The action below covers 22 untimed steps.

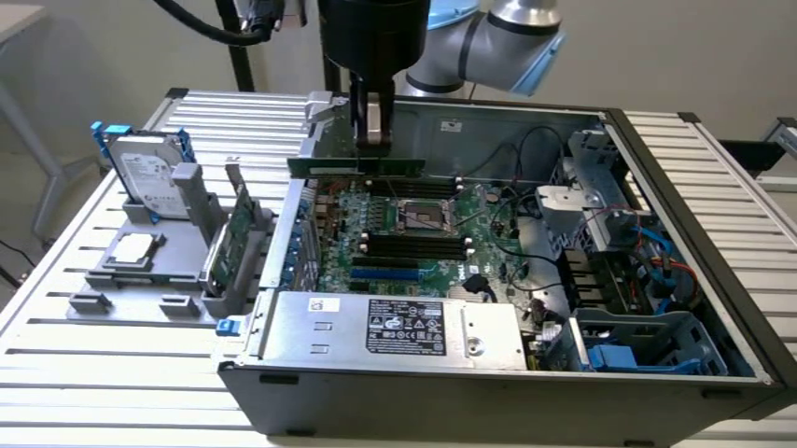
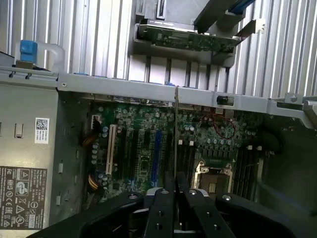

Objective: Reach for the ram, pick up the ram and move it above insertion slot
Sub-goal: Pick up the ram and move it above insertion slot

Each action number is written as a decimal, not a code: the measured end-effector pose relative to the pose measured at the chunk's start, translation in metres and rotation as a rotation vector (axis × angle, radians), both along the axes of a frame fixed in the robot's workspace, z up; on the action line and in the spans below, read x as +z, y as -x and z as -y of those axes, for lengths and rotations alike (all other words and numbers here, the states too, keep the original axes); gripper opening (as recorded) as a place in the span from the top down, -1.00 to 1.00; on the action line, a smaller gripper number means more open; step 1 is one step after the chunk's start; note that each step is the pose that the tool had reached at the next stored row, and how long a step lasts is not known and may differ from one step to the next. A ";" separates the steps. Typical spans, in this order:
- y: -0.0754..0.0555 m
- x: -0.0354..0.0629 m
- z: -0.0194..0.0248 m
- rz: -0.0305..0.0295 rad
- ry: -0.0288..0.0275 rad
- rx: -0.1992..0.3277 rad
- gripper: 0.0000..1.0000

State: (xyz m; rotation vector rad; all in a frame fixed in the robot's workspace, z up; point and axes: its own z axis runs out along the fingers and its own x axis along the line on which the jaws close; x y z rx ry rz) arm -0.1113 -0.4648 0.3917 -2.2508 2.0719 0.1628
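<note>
Ram [image 1: 356, 167] hangs edge-down above the motherboard [image 1: 412, 233], long axis level, clamped in the hand [image 1: 372, 140].

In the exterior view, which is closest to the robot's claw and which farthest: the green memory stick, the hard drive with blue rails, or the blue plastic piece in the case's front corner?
1. Memory stick, held in the claw.
2. Hard drive, upright in the rack at that view's left.
3. Blue plastic piece, low at that view's right.
</note>
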 end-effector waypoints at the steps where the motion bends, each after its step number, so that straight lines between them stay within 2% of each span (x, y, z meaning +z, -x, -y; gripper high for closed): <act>1: -0.003 -0.0001 -0.0019 0.0000 0.0025 0.000 0.74; 9: -0.027 -0.0008 -0.0169 0.0000 0.0236 0.000 0.74; 16: -0.042 -0.0016 -0.0303 0.0000 0.0512 0.000 0.74; 18: -0.045 -0.0017 -0.0335 0.0000 0.0575 -0.001 0.74; 22: -0.052 -0.0020 -0.0392 -0.0001 0.0657 -0.005 0.74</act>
